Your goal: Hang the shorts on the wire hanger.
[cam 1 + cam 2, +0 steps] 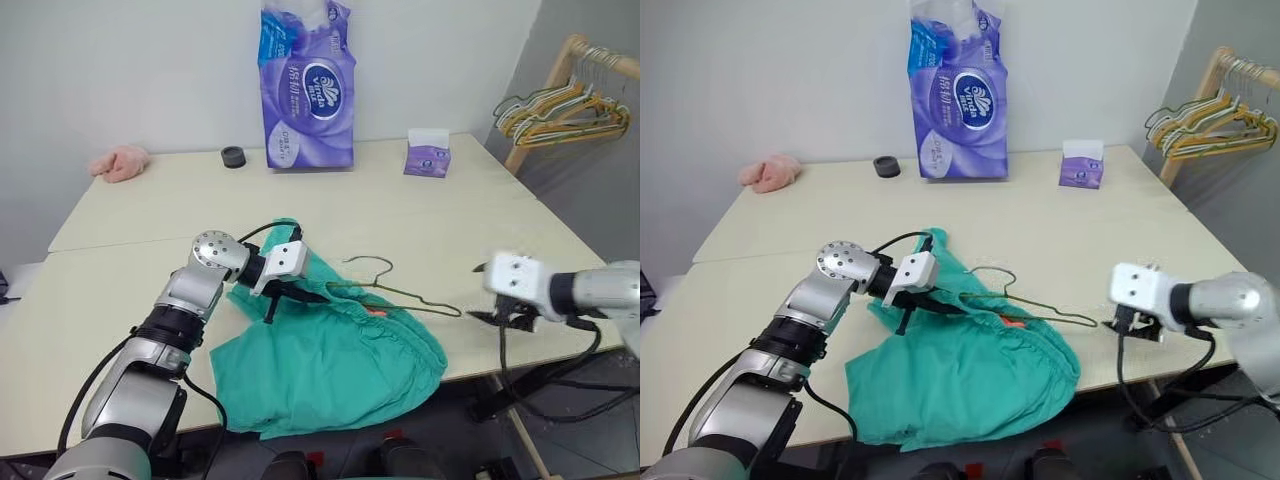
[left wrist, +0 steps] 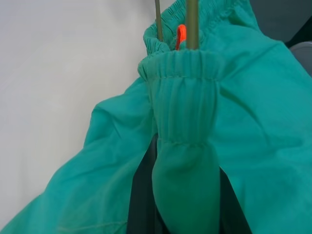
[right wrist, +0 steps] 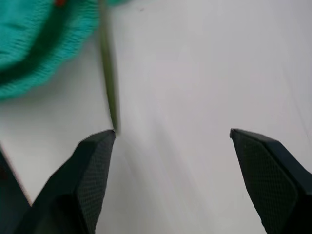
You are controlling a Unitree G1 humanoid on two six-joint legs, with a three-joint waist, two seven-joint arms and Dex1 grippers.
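Waistband first: the left gripper (image 1: 272, 297) is clenched on a bunched fold of the elastic waistband of the teal-green shorts (image 1: 330, 365), and its wrist view shows the gathered band wrapped over its fingers with two strands of the wire hanger (image 1: 400, 298) rising just beyond it beside the orange drawstring (image 2: 181, 35). The shorts lie spread on the table (image 1: 130, 230), mostly below and to the right of that gripper, one edge drooping over the near table rim. The hanger lies partly inside the waistband opening, its hook curling just past the left gripper's fingers and one shoulder tip poking out toward the right gripper (image 3: 171, 134).

The right gripper is released, jaws wide and holding nothing. In its wrist view the hanger's end (image 3: 110, 97) stops close by one fingertip (image 3: 100, 146), and the edge of the shorts sits just beyond.

As I judge it, the step in hand is getting the hanger's free shoulder fully into the waistband. To do that well, the left gripper should hold its pinch firm and lift slightly so the opening gapes. The right gripper should take the right side of the waistband, not the wire, and draw it over the hanger's tip without dragging the shorts off the table's edge. Thin cloth slips easily, so a square, centred bite matters.
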